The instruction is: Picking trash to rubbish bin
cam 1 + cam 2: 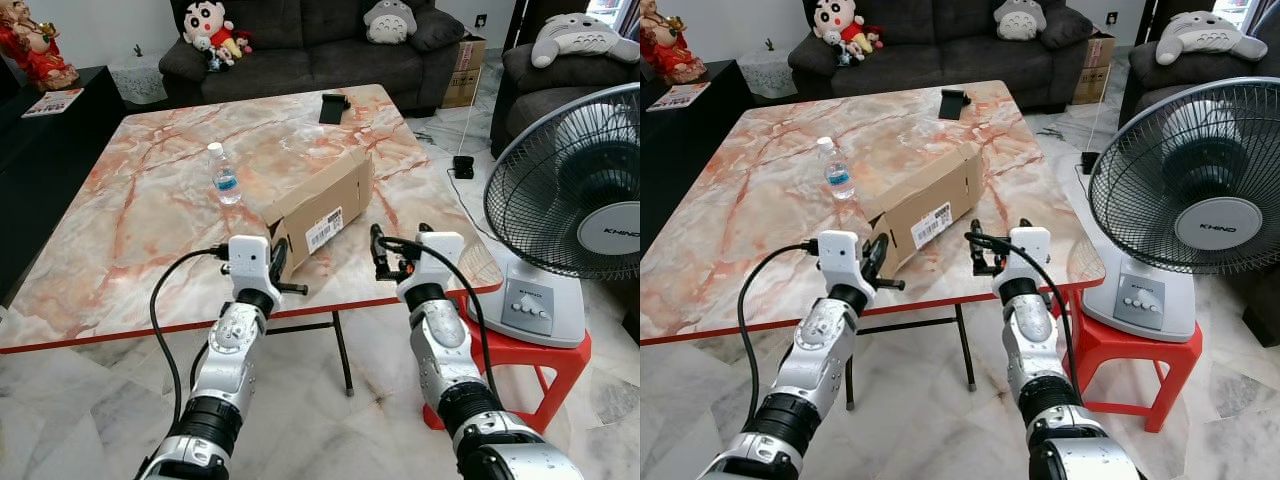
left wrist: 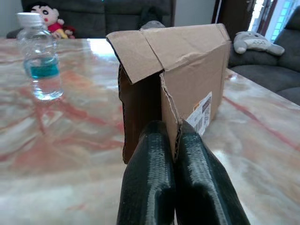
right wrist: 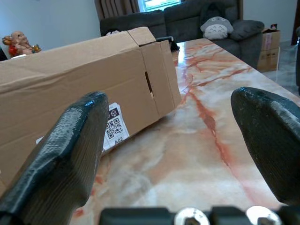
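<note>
Your cardboard box [image 1: 320, 212] lay on its side near the worktop's [image 1: 150, 210] front edge, open torn end toward you. Left end effector [image 2: 176, 140] had its fingers pressed together, pinching the box's torn flap edge. Right end effector [image 1: 398, 245] sat just right of the box, fingers spread wide, holding nothing, bare marble ahead. Water bottle [image 1: 224, 174] stood left of the box, apart. Fan [image 1: 570, 190] stood right of the box, off the worktop.
</note>
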